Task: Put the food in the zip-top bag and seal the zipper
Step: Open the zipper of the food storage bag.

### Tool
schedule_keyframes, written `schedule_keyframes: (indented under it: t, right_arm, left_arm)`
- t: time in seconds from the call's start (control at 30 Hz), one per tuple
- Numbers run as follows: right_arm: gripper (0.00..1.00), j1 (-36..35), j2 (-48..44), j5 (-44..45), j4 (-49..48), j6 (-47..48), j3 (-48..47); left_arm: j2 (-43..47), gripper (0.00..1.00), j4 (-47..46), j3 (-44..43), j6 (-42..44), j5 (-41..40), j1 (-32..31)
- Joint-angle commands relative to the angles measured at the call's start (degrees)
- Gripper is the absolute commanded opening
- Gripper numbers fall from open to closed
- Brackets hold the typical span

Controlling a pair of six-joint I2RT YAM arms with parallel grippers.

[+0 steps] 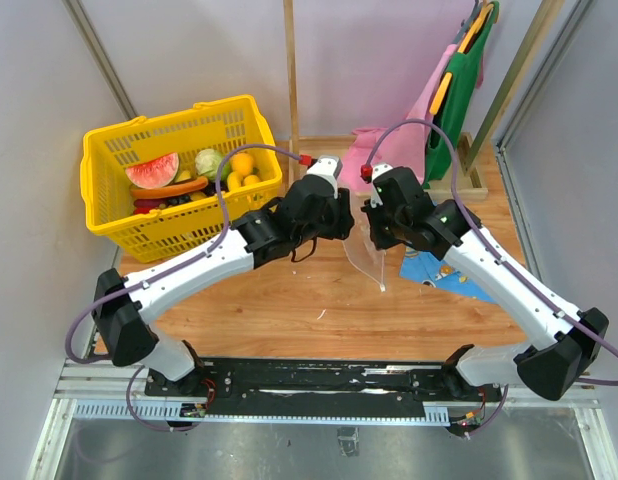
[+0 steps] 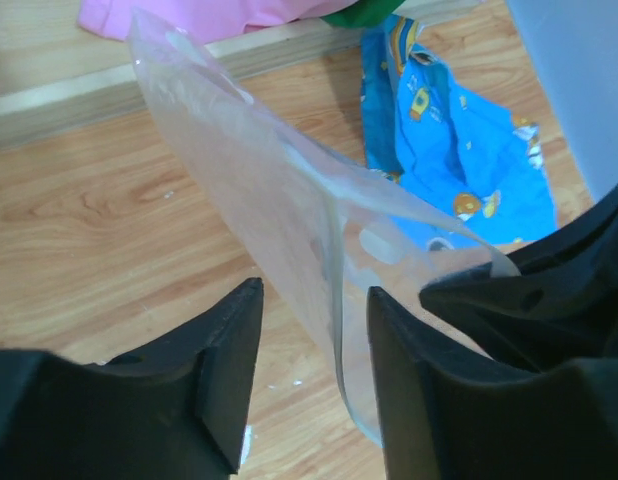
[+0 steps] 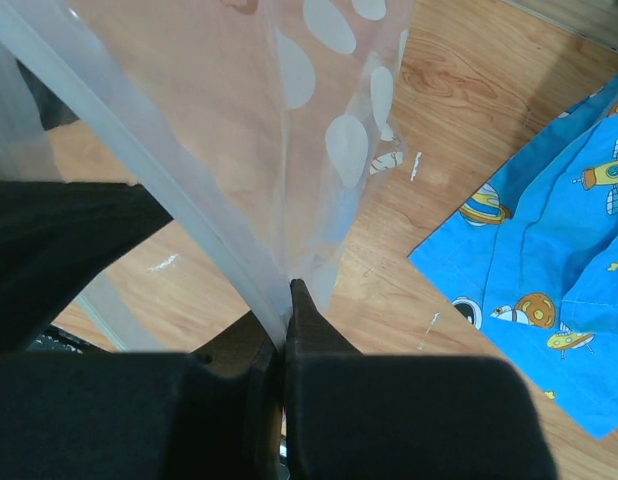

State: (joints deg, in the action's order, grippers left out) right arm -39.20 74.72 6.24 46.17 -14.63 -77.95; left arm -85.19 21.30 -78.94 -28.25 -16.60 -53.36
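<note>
Zip-top bag [image 3: 329, 150] between tight fingers [image 3: 389, 410]

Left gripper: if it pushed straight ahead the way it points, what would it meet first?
The zip-top bag: its clear film hangs between the open fingers of the left gripper. Beyond it lies the wooden table, though depth is unclear.

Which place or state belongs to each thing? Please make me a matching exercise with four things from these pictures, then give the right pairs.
Things:
1. yellow basket
2. zip-top bag
3. blue cloth
4. left gripper

Places or states:
A. lies flat on the table, at the right side
B. open, one jaw on each side of the bag's edge
C. holds the food, at the far left
D. pinched in the shut right gripper

Pairs: 1-C, 2-D, 3-A, 4-B
</note>
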Motion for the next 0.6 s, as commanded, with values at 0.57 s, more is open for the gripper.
schedule_keyframes:
  t: [0.57]
  right_arm:
    - [0.29,0.5,-12.9,9.2,-8.5,2.3,15.1]
  left_arm:
    - [-2.8,0.0,3.4,-2.2,-12.8,8.4,6.2]
